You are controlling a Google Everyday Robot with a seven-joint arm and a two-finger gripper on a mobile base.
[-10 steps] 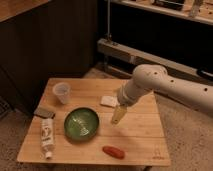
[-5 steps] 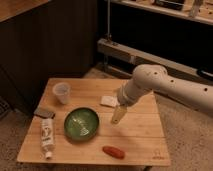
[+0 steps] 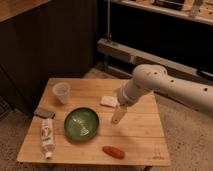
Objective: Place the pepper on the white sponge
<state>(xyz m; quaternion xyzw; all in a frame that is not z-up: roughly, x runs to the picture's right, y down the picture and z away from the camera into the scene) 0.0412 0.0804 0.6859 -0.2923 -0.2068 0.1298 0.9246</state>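
The red-orange pepper (image 3: pixel 113 152) lies near the front edge of the wooden table (image 3: pixel 140 131), right of centre. The white sponge (image 3: pixel 108 101) lies flat toward the back middle of the table. My gripper (image 3: pixel 117 116) hangs over the table between them, just right of and in front of the sponge, well behind the pepper and holding nothing. It points down at the tabletop.
A green bowl (image 3: pixel 81 123) sits left of the gripper. A clear plastic cup (image 3: pixel 61 93) stands at the back left. A dark grey pad (image 3: pixel 44 113) and a white labelled tube (image 3: pixel 47 137) lie along the left side. A dark shelf unit stands behind the table.
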